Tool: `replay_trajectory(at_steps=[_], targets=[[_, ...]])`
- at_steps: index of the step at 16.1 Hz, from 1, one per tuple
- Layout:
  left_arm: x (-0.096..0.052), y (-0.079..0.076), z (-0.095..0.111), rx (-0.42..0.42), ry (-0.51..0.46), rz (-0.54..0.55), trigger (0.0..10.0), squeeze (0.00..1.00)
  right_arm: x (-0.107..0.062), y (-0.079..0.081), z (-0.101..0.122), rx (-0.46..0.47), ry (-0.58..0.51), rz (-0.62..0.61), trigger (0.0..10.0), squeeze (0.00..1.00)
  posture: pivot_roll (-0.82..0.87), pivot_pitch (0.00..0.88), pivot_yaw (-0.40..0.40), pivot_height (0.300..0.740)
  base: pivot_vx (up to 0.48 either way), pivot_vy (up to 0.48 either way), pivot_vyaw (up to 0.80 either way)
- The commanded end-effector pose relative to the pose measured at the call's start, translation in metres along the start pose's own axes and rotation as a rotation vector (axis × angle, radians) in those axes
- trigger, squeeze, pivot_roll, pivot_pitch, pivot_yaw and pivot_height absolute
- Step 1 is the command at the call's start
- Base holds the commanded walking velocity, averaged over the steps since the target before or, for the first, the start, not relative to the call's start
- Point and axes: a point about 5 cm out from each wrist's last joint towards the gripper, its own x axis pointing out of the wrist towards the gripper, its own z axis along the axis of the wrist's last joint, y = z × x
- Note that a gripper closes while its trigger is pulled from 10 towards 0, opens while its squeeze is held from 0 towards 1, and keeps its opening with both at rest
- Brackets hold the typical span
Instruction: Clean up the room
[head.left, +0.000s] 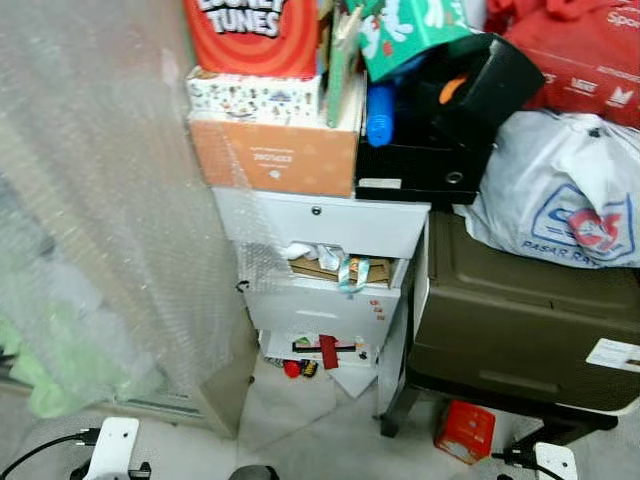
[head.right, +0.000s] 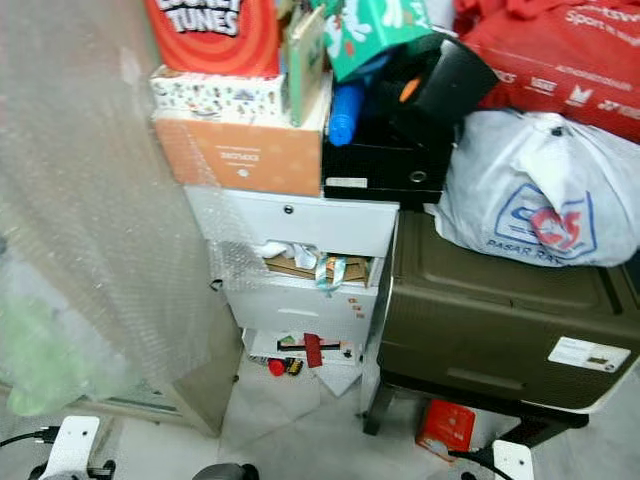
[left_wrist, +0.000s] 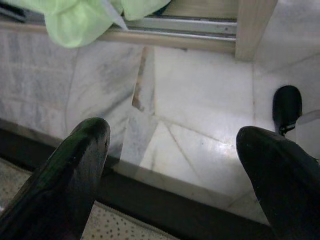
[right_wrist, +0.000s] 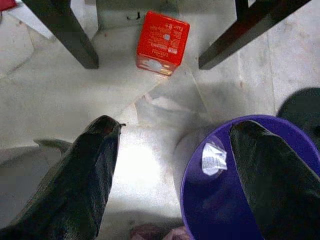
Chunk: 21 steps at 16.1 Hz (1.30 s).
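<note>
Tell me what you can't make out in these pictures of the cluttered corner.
- Contents of the half-open white drawer: eye views, shadowed by the drawer above.
- What lies behind the bubble wrap sheet: eye views, only green blurs.
- Small red items on the floor: too small.
- Purple plastic bucket: right wrist view, cut off by the edge and a finger of the right gripper.
- Red carton print: too small.

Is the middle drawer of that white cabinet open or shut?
Open. The middle drawer gapes below the top one, with cloth and a ribbon spilling over its front edge.
</note>
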Motion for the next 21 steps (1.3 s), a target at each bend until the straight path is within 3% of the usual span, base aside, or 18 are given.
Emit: replay_trajectory(at_steps=[1,9,12,16,21], targets=[[0.0005,-0.0032,0.0027,0.012,-0.003,-0.004,10.0,0.00,0.0003,0.0010,0.0012,-0.014,-0.003,0.013,10.0,0.00,-0.06,0.000,0.007,0.740,0.000,0.322,0.00],[0.0010,-0.0051,0.0052,0.018,-0.008,-0.008,10.0,0.00,0.0006,0.0009,0.0026,-0.043,-0.001,0.019,10.0,0.00,-0.06,0.000,0.003,0.740,0.000,0.311,0.00],[0.0014,-0.0060,0.0085,0.053,-0.023,-0.011,10.0,0.00,0.0007,0.0008,0.0025,-0.048,0.002,0.018,10.0,0.00,-0.06,0.000,0.003,0.740,0.000,0.000,0.00],[0.0017,-0.0084,0.0095,0.035,-0.018,-0.018,10.0,0.00,0.0006,0.0005,0.0025,-0.052,0.003,0.017,10.0,0.00,-0.06,0.000,0.004,0.740,0.000,0.000,0.00],[0.0020,-0.0095,0.0111,0.050,-0.018,-0.018,10.0,0.00,0.0009,0.0009,0.0032,-0.062,0.003,0.022,10.0,0.00,-0.05,0.000,0.003,0.740,0.000,0.480,0.00]])
